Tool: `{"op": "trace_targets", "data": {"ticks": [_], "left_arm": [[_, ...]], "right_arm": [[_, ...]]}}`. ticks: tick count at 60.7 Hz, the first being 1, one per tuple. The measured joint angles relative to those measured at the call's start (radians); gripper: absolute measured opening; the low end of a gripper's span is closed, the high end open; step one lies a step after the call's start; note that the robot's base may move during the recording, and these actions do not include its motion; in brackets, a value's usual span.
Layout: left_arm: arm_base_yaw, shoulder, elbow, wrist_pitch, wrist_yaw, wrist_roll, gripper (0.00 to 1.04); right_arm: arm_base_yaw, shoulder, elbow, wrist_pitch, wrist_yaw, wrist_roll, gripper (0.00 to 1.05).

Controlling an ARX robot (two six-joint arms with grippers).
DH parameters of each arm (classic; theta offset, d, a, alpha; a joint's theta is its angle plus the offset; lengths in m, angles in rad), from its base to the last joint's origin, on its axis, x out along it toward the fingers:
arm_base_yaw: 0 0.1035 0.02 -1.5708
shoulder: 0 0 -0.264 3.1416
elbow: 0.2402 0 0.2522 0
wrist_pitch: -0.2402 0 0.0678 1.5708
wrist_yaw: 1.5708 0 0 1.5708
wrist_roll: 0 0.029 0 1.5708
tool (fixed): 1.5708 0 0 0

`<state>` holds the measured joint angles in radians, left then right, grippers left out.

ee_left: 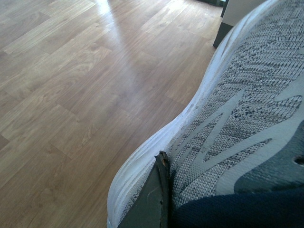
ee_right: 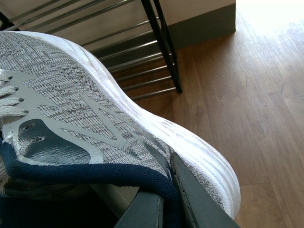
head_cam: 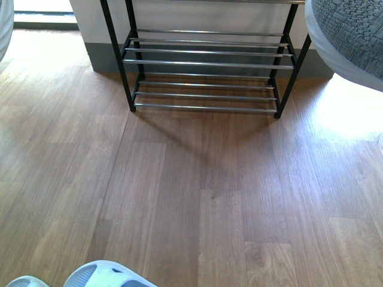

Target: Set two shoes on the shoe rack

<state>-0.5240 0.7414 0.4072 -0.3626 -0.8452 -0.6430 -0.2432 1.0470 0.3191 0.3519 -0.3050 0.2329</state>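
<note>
Neither shoe is on the rack (head_cam: pixel 206 63) yet. Its chrome bars, at 12 o'clock in the front view, carry nothing on the tiers that show. Both shoes are lifted off the floor (head_cam: pixel 197 197), so the pick-up looks done and both placements are left.

The right shoe (head_cam: pixel 353 30) hangs at 2 o'clock, near the rack's right frame. The right fingers (ee_right: pixel 192 202) pinch its navy heel collar, one outside and one inside. Its long axis runs from heel to toe away from the fingers, and the toe points toward the rack. The white sole faces down and inward.

Only a sliver of the left shoe (head_cam: pixel 3 24) shows at 10 o'clock, well apart from the rack's left frame. In the left wrist view one of the left fingers (ee_left: pixel 152 204) presses on the heel side. The other is hidden, probably inside the collar, so this seems a pinch too. The toe leads away from the fingers and runs out of frame.

Pale slippers (head_cam: pixel 108 275) lie at 7 o'clock.
</note>
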Motion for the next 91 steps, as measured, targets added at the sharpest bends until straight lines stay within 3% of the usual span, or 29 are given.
{"op": "trace_targets", "data": {"ticks": [91], "left_arm": [[-0.004, -0.002, 0.0, -0.002, 0.0, 0.007, 0.02]], "right_arm": [[0.0, -0.001, 0.0, 0.0, -0.003, 0.003, 0.01]]}}
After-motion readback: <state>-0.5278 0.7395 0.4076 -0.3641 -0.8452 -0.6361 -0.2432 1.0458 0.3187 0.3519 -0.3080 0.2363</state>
